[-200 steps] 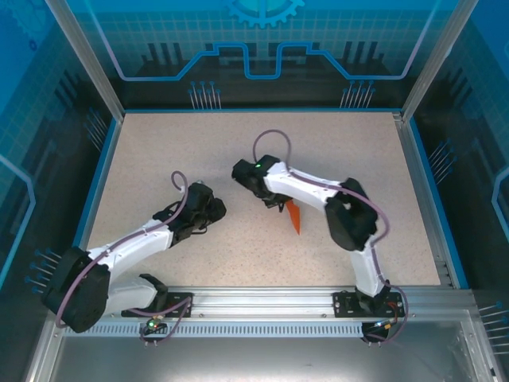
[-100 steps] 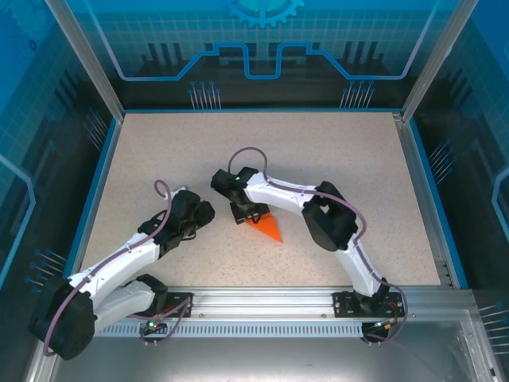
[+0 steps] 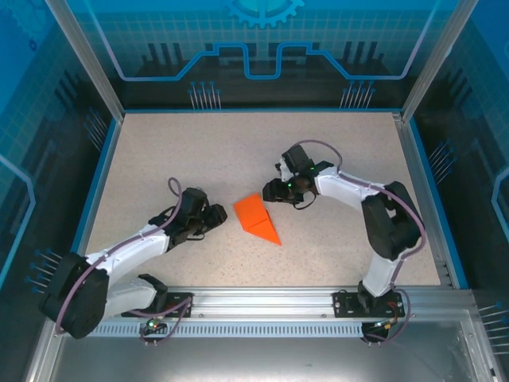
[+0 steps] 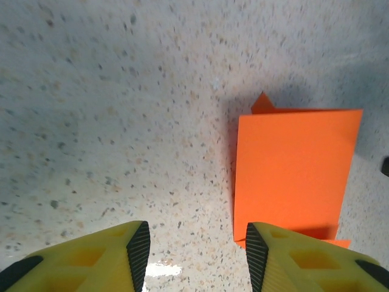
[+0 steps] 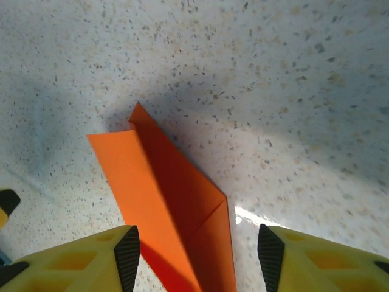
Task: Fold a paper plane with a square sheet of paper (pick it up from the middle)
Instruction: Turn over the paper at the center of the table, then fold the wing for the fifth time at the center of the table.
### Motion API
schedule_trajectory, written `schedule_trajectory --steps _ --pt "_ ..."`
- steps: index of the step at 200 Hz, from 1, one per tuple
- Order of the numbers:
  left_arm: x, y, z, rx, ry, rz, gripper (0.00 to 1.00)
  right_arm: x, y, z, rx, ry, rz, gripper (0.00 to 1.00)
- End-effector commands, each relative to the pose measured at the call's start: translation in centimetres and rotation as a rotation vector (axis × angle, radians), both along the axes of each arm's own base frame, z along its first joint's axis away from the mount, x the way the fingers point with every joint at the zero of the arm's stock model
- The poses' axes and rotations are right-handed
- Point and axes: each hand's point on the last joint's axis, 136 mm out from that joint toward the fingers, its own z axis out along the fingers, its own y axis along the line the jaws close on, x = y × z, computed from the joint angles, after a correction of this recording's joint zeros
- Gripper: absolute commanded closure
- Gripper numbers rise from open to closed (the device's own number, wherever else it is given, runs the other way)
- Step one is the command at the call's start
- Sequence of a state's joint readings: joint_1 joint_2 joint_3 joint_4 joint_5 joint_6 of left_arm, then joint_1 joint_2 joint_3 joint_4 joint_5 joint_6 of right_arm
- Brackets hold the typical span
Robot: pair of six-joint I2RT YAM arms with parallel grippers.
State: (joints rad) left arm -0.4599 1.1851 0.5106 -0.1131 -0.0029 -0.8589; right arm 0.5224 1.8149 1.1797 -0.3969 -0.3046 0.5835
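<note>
Released since a second ago, the orange paper [image 3: 254,218] now lies flat on the speckled table [image 3: 334,151], and the right arm that was over it has swung away toward the right. On the left, the left gripper [image 3: 218,216] sits low just beside the paper's left edge; in its wrist view its yellow fingers [image 4: 138,246] stand apart with only bare table between them, the paper [image 4: 295,170] ahead and to the right. In the middle the paper is a folded, pointed shape, its tip toward the near right. To its right, the right gripper [image 3: 272,189] is spread, holding nothing, with the paper [image 5: 176,201] beneath.
</note>
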Motion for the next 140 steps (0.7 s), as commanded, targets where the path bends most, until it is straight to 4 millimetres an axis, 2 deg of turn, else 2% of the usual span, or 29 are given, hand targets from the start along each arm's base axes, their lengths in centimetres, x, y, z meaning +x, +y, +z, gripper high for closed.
schedule_trajectory --steps 1,26,40,62,88,110,140 --pt "1.2 -2.2 1.7 -0.091 -0.026 -0.064 0.52 0.3 3.5 0.5 0.155 0.002 0.125 0.43" --pt "1.3 -3.1 1.6 -0.111 -0.002 -0.093 0.51 0.6 4.4 -0.6 0.191 0.032 0.150 0.43" --pt "1.4 -3.3 1.5 -0.114 0.011 -0.097 0.51 0.8 4.9 -1.5 0.199 0.055 0.151 0.47" --pt "1.5 -3.6 1.7 -0.117 0.014 -0.116 0.51 1.4 4.2 -2.8 0.182 0.072 0.102 0.65" --pt "1.6 -4.2 2.1 -0.133 0.011 -0.137 0.51 1.9 3.0 -3.2 0.234 0.073 0.007 0.76" --pt "1.8 -4.7 2.1 -0.142 0.015 -0.157 0.51 1.8 2.2 -3.1 0.276 0.055 -0.076 0.84" --pt "2.1 -5.6 1.9 -0.157 0.027 -0.179 0.52 1.0 1.1 -3.2 0.314 0.030 -0.171 0.88"
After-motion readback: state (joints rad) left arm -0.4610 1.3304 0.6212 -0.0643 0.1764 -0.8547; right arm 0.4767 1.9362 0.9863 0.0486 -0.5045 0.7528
